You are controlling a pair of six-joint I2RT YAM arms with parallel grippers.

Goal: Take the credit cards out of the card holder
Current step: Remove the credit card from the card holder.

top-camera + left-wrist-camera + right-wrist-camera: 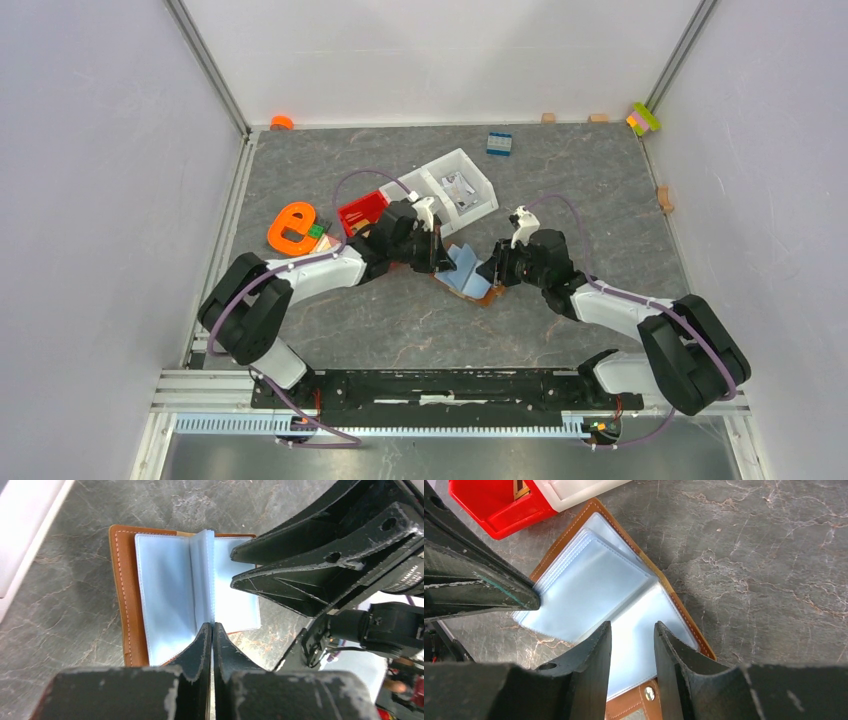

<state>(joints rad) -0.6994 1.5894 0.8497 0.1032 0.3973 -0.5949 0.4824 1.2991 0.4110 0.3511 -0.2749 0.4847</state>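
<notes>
The brown card holder (487, 294) lies open on the table between my grippers, its pale blue clear sleeves (165, 595) fanned out. My left gripper (213, 626) is shut on the near edge of a few sleeves that stand upright at the spine. My right gripper (632, 629) is open and hovers low over the other half of the holder (589, 580), near the strap tab with its snap (649, 694). Its fingers (320, 560) show in the left wrist view. I cannot make out an orange-tan or a silvery card among the sleeves.
A red bin (362, 212) and a white compartment tray (455, 185) stand just behind the holder. An orange object (292, 228) lies at the left. A blue block (499, 143) and small blocks sit along the back and right edges.
</notes>
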